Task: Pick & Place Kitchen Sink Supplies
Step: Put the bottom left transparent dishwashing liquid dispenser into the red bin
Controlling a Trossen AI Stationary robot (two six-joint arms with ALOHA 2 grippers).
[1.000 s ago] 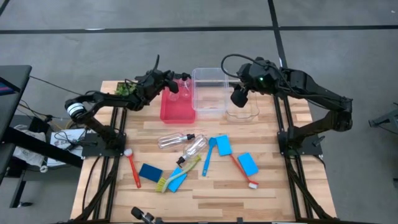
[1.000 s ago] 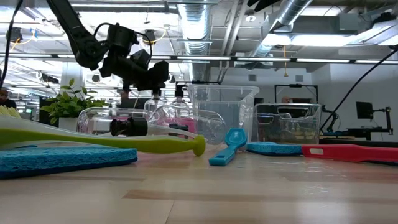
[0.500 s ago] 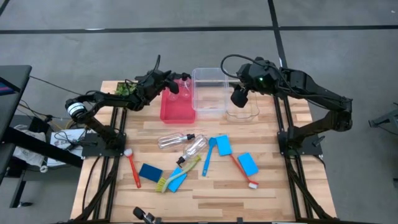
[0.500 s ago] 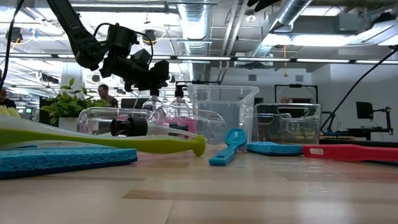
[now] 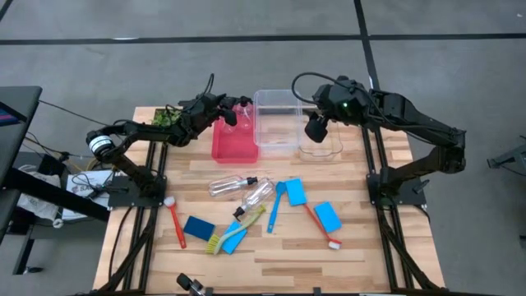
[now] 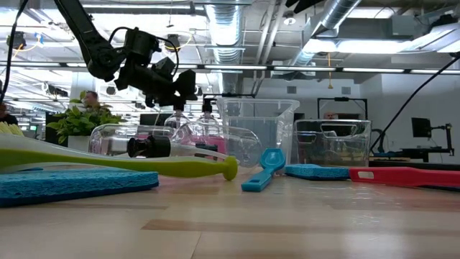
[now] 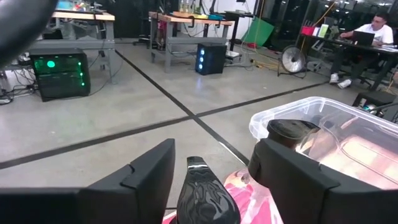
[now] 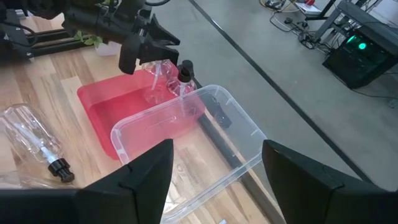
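- Lying at the near end of the tabletop (image 5: 271, 251) are blue sponges (image 5: 198, 228), brushes (image 5: 176, 223) and two clear bottles (image 5: 228, 185) on their sides.
- Farther back, two bottles (image 8: 168, 78) with black caps stand up in the red tray (image 5: 234, 141).
- The left tool (image 5: 228, 109) hangs just over one cap, with its fingers (image 7: 147, 176) apart and holding nothing.
- The right tool (image 5: 315, 129) waits over the clear bins (image 5: 278, 120), fingers apart, holding nothing.
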